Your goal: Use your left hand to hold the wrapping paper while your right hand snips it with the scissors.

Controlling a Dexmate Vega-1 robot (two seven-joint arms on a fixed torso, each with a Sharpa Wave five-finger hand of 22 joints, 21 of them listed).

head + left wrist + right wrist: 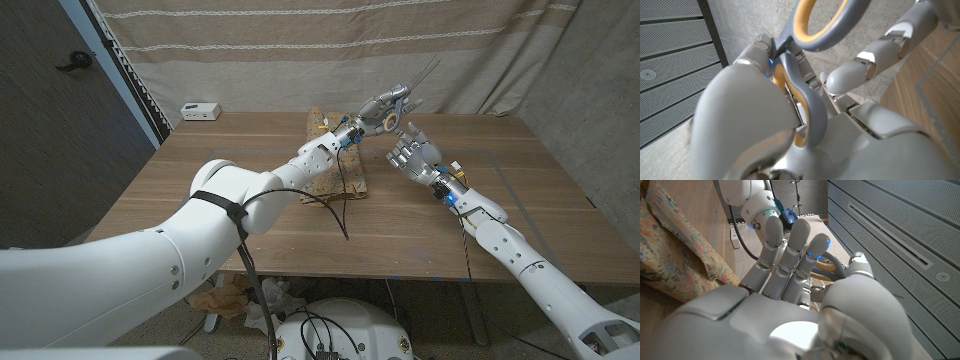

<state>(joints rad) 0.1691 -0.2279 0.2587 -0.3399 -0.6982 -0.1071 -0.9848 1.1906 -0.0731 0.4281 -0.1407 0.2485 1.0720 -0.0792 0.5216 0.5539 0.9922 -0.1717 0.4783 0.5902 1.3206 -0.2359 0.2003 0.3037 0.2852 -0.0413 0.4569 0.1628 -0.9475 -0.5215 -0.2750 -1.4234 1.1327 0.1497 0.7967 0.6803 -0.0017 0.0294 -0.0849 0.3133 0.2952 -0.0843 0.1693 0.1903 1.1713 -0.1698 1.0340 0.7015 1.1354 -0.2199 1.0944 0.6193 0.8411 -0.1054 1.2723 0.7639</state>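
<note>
Left hand is gripping the scissors, raised above the far side of the counter; blades are pointing up toward the curtain. In the left wrist view the grey-and-yellow handle loops are sitting between the fingers, closed round them. Right hand is hovering just beside the left one, fingers apart and slightly curled, holding nothing; in the right wrist view its fingertips are reaching close to a yellow handle loop, contact hard to call. Paper is lying on the counter under the left forearm, neither hand on it. Floral print is showing in the right wrist view. Part of the sheet is being hidden by the left arm in the head view. Whether the blades are open or shut: can't tell, too thin. A small white box is sitting at the far left edge of the counter. A black cable is hanging off the left arm across the counter.
</note>
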